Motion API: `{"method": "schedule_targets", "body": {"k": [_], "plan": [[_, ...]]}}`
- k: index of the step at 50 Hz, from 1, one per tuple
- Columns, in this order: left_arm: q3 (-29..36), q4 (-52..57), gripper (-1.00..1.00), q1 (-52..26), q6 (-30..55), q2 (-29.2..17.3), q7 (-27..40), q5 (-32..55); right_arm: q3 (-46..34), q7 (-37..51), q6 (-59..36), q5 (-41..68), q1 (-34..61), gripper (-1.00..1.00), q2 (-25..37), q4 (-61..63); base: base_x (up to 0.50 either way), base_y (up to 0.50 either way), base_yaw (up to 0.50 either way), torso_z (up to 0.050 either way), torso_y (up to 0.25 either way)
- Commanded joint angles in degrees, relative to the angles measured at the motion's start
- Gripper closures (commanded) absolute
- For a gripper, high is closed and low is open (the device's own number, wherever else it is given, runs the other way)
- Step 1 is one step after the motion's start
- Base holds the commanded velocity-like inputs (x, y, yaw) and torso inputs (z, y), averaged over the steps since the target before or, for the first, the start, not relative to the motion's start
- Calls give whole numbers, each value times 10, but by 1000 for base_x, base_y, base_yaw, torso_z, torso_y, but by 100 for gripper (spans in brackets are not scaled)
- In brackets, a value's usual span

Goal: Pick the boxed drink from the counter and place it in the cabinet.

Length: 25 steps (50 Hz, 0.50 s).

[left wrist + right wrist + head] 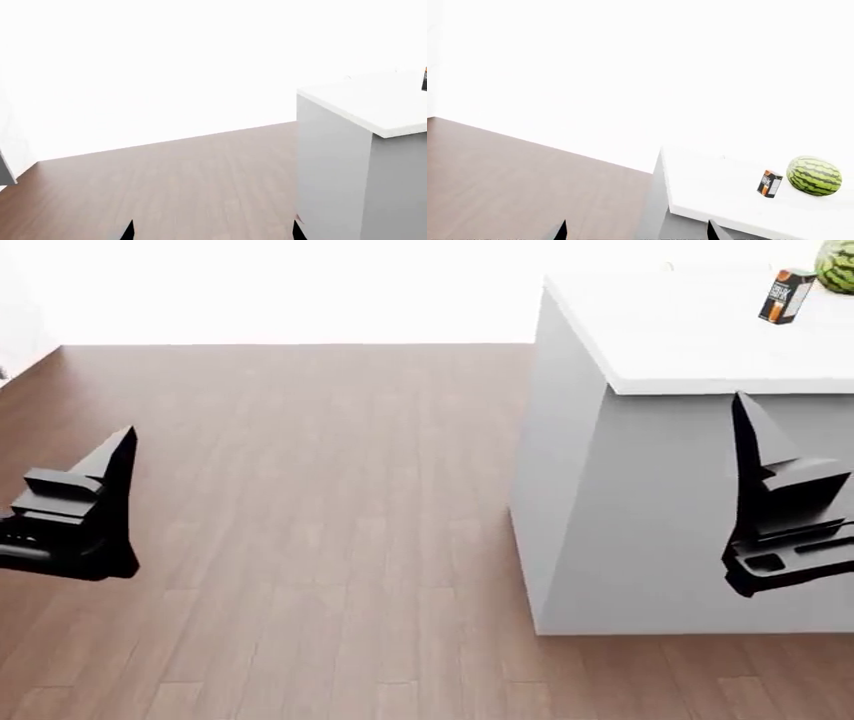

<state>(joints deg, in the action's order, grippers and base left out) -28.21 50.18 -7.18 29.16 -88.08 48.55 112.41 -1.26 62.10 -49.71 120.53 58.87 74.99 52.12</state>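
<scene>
The boxed drink [786, 296] stands upright on the counter [694, 340], well ahead of and above the right gripper [781, 510], with a striped watermelon [838, 265] just beside it on its far side; the left gripper [80, 510] hangs well apart from it over the wooden floor [307, 500]. Both grippers hold nothing, and in each wrist view only two dark finger tips set apart show at the frame's edge, so they look parted, though how wide I cannot tell. The carton looks light and fairly stiff but likely crushable and smooth-sided, so I judge a gentle squeeze across its two flat sides, about mid-height, is the surest hold.
</scene>
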Motion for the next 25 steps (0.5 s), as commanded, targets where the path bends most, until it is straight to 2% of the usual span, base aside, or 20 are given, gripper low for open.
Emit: {"method": "schedule_targets", "body": {"k": [1,13,25], "plan": [[9,3,-100,-3,-8,-5,0,-2,-10,3,-6,1,12,-100,-6,-1,-489,-100,0,0,0],[21,3,-100,-7,-15,-4,-1,-8,-26,8,-15,-1,28,-100,-19,-3,-457,-191,0,0,0],[33,6,-100,-10,-27,-13,-3,-11,6,-1,-9,-4,-7,-100,-11,3,-447,-217,0,0,0]]}}
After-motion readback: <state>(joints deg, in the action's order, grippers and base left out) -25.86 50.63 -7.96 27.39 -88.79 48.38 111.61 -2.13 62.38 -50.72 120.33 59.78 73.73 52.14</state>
